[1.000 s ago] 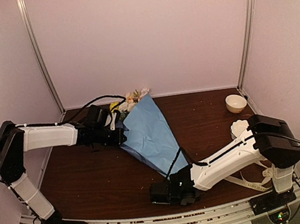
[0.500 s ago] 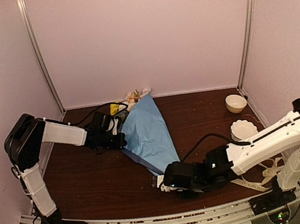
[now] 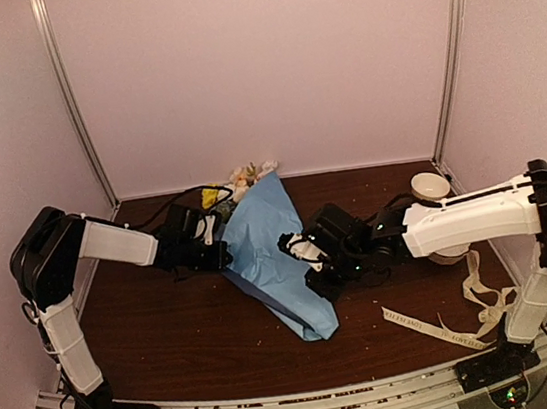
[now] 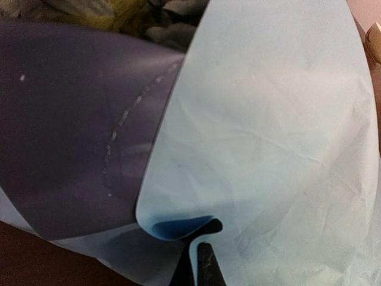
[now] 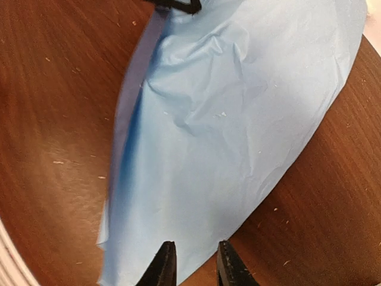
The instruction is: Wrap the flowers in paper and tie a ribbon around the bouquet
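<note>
the bouquet (image 3: pixel 278 254) lies on the table (image 3: pixel 169 329), its long axis running from the blooms (image 3: pixel 248 176) at the back left to the narrow tip at the front centre. my left gripper (image 3: pixel 218 255) is closed on the paper (image 4: pixel 268 149) at its left edge. my right gripper (image 5: pixel 190 265) hovers over the bouquet's right edge, slightly parted and empty. the ribbon (image 3: pixel 436 324) lies loose to the right front, well apart from the bouquet; the right arm is nearer, so i judge it should fetch it
</note>
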`<control>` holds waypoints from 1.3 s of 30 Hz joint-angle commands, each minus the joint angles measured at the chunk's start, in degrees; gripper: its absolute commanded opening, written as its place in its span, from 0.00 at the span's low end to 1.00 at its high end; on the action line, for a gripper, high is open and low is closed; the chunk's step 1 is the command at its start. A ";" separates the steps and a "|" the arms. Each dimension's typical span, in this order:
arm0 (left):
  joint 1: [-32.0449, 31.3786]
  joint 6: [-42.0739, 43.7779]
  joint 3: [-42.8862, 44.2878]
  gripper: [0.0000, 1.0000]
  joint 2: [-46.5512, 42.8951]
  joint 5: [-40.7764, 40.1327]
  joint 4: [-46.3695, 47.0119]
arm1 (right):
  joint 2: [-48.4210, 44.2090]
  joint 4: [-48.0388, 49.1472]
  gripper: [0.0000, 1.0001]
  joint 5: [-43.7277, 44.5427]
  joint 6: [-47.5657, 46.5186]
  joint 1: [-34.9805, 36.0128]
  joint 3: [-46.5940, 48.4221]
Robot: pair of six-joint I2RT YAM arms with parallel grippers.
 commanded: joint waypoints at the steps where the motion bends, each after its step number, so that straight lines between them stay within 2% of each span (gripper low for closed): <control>1: 1.08 1.76 1.40 0.00 1.04 0.93 2.88 | 7.41 -1.97 0.17 -3.51 3.95 -0.82 3.18; 5: 1.32 2.62 3.34 0.00 2.30 1.48 2.20 | 9.72 2.45 0.12 -7.13 2.30 1.02 0.23; 9: 2.53 2.59 3.99 0.00 2.60 2.71 2.93 | 12.49 3.21 0.09 -7.07 0.16 3.93 -0.38; 13: 4.43 3.26 5.37 0.05 2.63 3.67 1.96 | 14.25 3.91 0.08 -7.08 -0.56 5.62 -0.88; 17: 5.89 4.13 6.11 0.17 2.42 4.78 0.09 | 17.04 2.05 0.07 -5.35 -0.91 5.90 0.64; 23: 6.53 3.42 2.84 0.47 -0.99 7.65 0.32 | 17.26 1.93 0.07 -5.21 -0.63 5.91 0.49; 26: 6.78 2.43 0.16 0.50 -2.61 8.04 1.91 | 17.40 1.85 0.07 -4.99 -0.55 5.90 0.51; 28: 7.24 1.22 -1.16 0.49 -3.09 9.29 3.27 | 17.40 1.80 0.06 -4.89 -0.53 5.91 0.54; 33: 7.67 -1.82 -4.76 0.38 -5.71 9.64 7.88 | 17.22 1.32 0.07 -4.40 -0.46 5.93 0.85; 35: 7.68 -1.51 -4.90 0.28 -6.13 9.33 7.70 | 17.01 1.39 0.07 -4.38 -0.40 5.92 0.82; 37: 7.71 -0.50 -4.28 0.06 -5.63 9.86 6.88 | 16.88 1.36 0.07 -4.23 -0.37 5.90 0.88; 38: 7.66 0.19 -3.62 0.00 -5.20 10.50 6.20 | 16.75 1.11 0.07 -4.12 -0.31 5.88 1.11; 39: 7.64 1.12 -2.55 0.00 -4.70 11.61 5.61 | 16.47 0.79 0.07 -4.17 -0.36 5.90 1.39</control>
